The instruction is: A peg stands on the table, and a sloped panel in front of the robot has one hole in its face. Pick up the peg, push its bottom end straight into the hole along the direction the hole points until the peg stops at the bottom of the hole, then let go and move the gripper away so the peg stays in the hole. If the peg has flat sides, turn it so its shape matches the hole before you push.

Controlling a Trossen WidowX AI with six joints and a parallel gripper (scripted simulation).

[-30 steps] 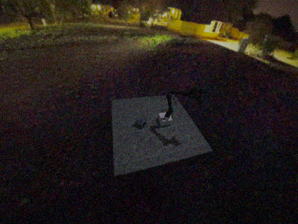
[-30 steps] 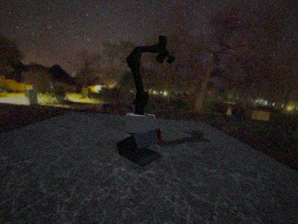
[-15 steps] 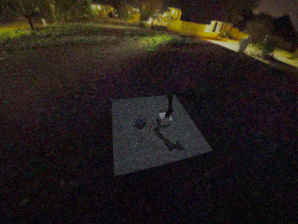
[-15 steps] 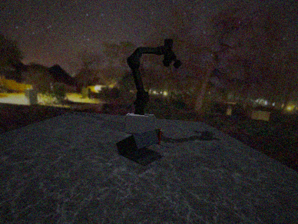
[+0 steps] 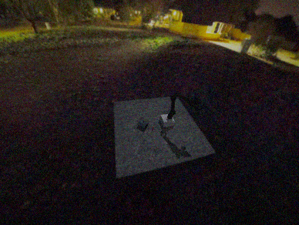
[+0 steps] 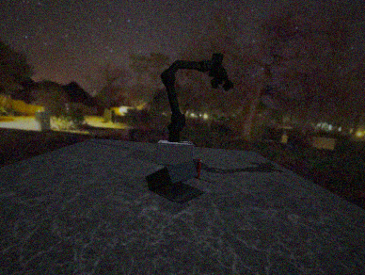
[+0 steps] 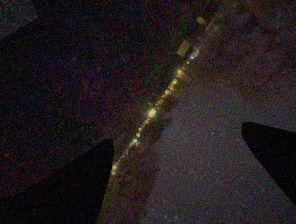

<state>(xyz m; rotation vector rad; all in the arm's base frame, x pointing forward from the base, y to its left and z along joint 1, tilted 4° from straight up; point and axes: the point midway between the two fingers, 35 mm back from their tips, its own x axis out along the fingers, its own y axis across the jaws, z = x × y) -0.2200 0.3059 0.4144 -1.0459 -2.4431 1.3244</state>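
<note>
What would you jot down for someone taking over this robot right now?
Claw: open, nothing in it, raised high above the table.
Peg: red, upright on the table beside the sloped panel. The hole can't be made out in this darkness.
Done: no part of the job.
Left: grab the peg, match its shape to the hole if flat-sided, push it fully in, let go, move away.

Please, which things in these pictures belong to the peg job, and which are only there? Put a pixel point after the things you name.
For the job:
- thin red upright peg (image 6: 198, 169)
- dark grey block with sloped panel (image 5: 142, 125) (image 6: 182, 172)
- black open gripper (image 6: 222, 86) (image 7: 175, 136)

Only there:
- pale box under the arm (image 5: 166, 122) (image 6: 175, 152)
- yellow-lit wall (image 5: 193, 31)
</note>
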